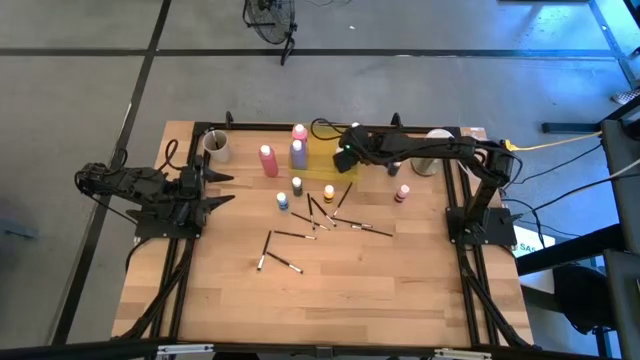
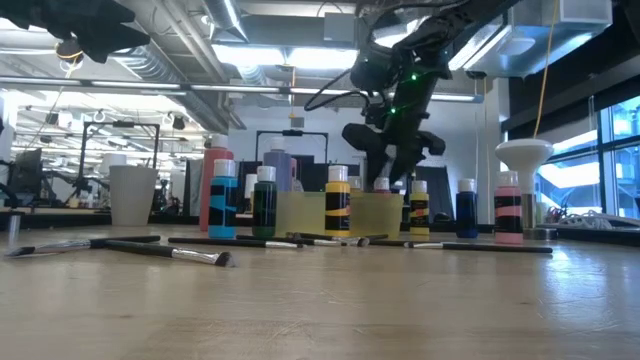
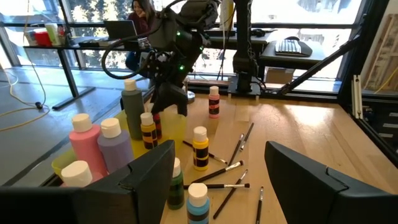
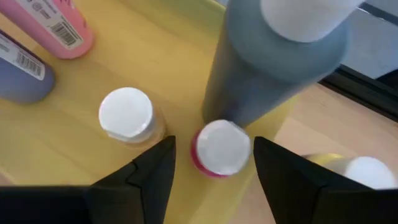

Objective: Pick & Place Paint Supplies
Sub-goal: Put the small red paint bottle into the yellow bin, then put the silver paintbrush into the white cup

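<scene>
Right under my right wrist camera sits a red bottle (image 4: 217,149), its white cap between my right jaws (image 4: 212,163), which stand parted with a clear gap either side of the cap; I hold nothing. It stands in the yellow tray (image 4: 93,81), touching or nearly touching the tall grey bottle (image 4: 267,68). A second small capped bottle (image 4: 127,117) stands just beside it in the tray, and the pink bottle (image 4: 59,28) and purple bottle (image 4: 22,78) lie farther off at the tray's edge.

Risk, as I judge it: the spot is crowded. If I lift or swing sideways carelessly, a finger could catch the grey bottle and tip it, and it is tall enough to knock its small neighbours over. Brushing the red bottle's white cap on the way out could also topple that bottle.

Outward on the tabletop (image 1: 350,300), several small bottles (image 1: 297,186) and loose brushes (image 1: 300,236) remain to be moved; brushes are thin and lie flat, so a grasp could slip or roll them.

My left jaws (image 1: 222,190) wait wide apart and empty at the left edge, near a cup (image 1: 216,146).
</scene>
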Tool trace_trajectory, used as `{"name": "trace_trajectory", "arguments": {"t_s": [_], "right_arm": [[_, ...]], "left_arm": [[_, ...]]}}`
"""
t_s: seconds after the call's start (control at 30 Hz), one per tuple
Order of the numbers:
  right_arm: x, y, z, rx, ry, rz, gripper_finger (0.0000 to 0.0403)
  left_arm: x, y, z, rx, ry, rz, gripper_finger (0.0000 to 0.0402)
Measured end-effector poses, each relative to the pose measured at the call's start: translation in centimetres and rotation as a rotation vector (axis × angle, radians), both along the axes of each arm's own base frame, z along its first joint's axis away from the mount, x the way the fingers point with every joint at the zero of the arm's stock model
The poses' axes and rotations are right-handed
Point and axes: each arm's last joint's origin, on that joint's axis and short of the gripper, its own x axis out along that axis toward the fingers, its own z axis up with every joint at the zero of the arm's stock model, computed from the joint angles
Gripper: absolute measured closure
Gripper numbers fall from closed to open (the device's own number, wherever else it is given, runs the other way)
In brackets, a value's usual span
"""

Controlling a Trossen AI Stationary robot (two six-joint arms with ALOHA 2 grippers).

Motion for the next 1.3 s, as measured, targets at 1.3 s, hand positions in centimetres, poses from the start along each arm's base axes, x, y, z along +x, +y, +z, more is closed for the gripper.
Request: {"name": "trace_trajectory", "arguments": {"t_s": [1.3], "right_arm": [[-4.0, -3.3, 8.7, 0.334, 0.244, -0.07, 0.0181]], "left_arm": [[0.0, -0.1, 0.0, -0.003, 0.002, -0.026, 0.0155]]}}
